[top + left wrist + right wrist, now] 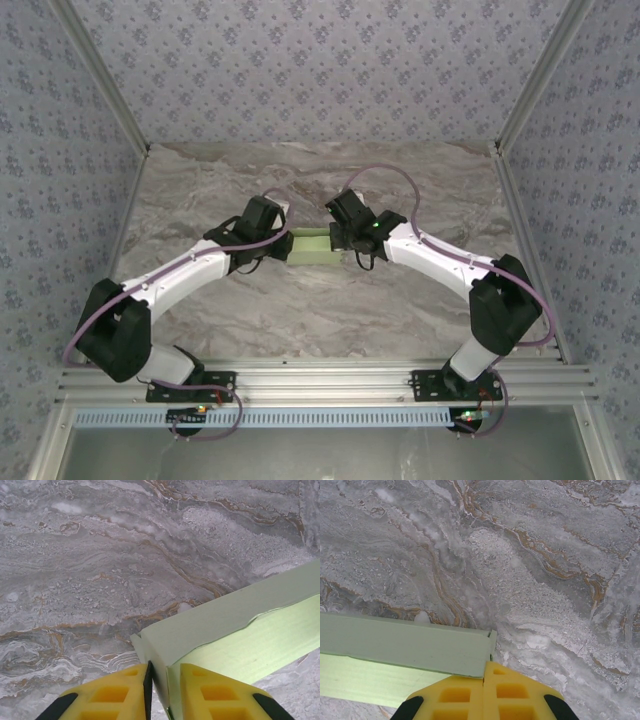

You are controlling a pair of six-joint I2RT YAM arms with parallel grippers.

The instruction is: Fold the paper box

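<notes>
Left gripper [159, 692] is partly open around one end wall of the paper box [235, 620]. Right gripper [484, 696] is clamped on the opposite end. Box is held above the counter [300, 310].

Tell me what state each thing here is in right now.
paper box: partly folded, one long wall standing, held above the table.
left tool: partly open around one end of the paper box.
right tool: shut on the other end.
</notes>
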